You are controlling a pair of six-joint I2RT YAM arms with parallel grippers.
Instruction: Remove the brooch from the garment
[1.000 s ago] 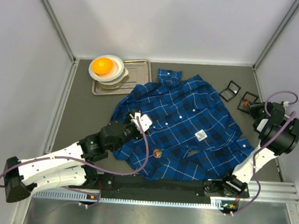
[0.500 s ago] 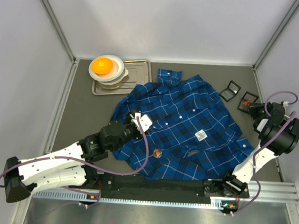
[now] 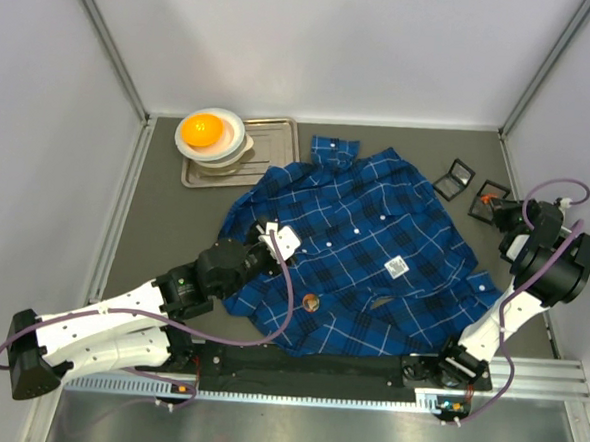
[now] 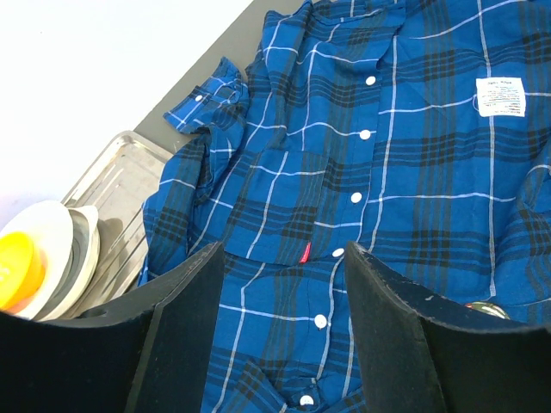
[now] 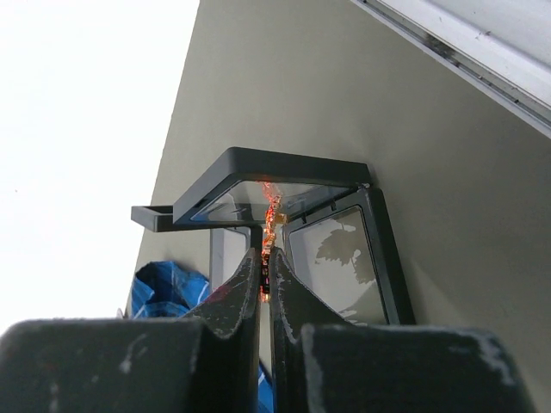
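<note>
The garment (image 3: 364, 245), a dark-blue plaid shirt with white buttons and a white tag (image 3: 398, 268), lies spread on the table; it also fills the left wrist view (image 4: 413, 172). My left gripper (image 3: 271, 245) hovers open and empty over the shirt's left side, with the button placket between its fingers (image 4: 284, 258). My right gripper (image 3: 498, 208) is at the far right, shut on a small orange-red brooch (image 5: 272, 211). It holds the brooch at an open black display box (image 5: 336, 258). A round brownish pin (image 3: 310, 302) sits on the shirt's lower part.
A second black box (image 3: 455, 178) lies beside the open one (image 3: 492, 191). A metal tray (image 3: 270, 144) at the back left holds stacked bowls with an orange bowl on top. The walls stand close on both sides.
</note>
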